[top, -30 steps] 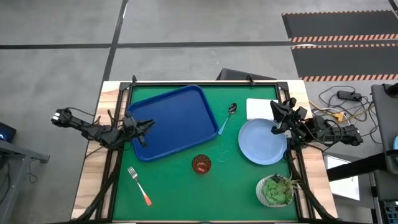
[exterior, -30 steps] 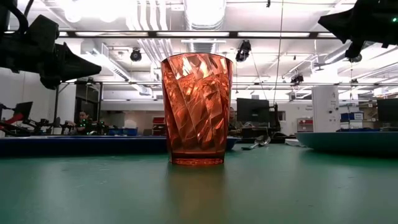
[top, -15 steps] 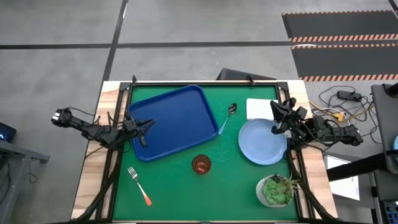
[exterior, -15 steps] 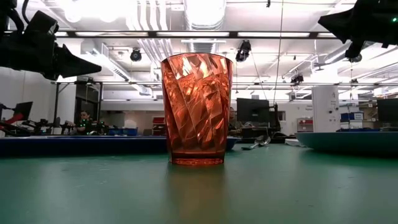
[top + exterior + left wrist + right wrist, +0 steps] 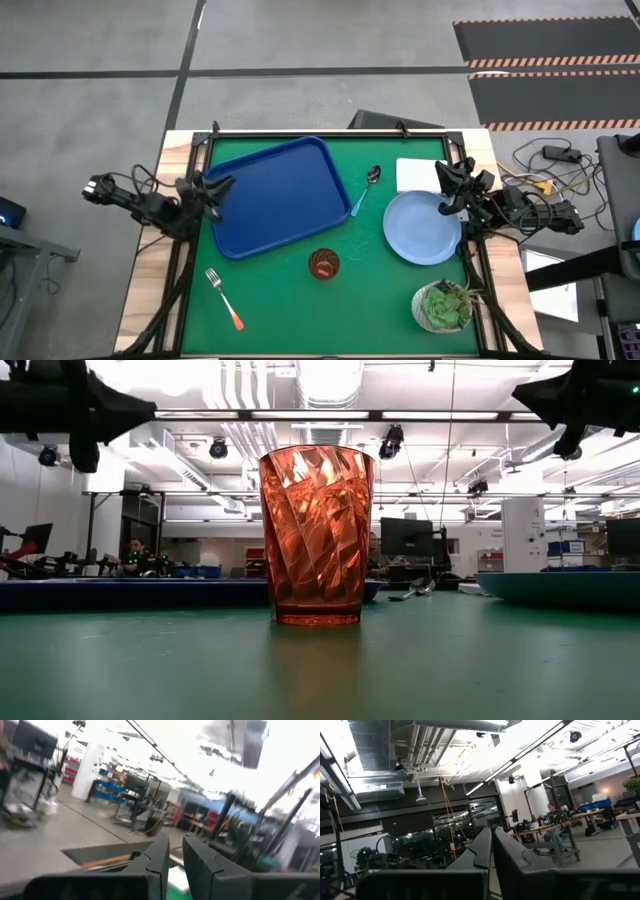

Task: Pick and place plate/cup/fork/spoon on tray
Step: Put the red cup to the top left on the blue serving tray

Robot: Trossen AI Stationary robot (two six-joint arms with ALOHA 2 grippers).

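Note:
The dark-blue tray point(image 5: 275, 195) lies at the table's far left. The light-blue plate point(image 5: 420, 228) lies at the right, and the red-brown cup point(image 5: 324, 264) stands upright near the middle, filling the low view point(image 5: 316, 535). The orange-handled fork point(image 5: 224, 298) lies near the front left. The blue-handled spoon point(image 5: 364, 188) lies between tray and plate. My left gripper point(image 5: 226, 184) is shut and empty, raised beside the tray's left rim; it also shows in its wrist view point(image 5: 175, 860). My right gripper point(image 5: 443, 205) is shut and empty above the plate's far right edge.
A green potted plant point(image 5: 445, 305) stands at the front right corner. A white rectangular block point(image 5: 418, 174) lies behind the plate. Bare green table shows between the fork and the cup and in front of the tray.
My left gripper has risen and turned toward the far side. It has stayed shut. Nothing on the table has moved.

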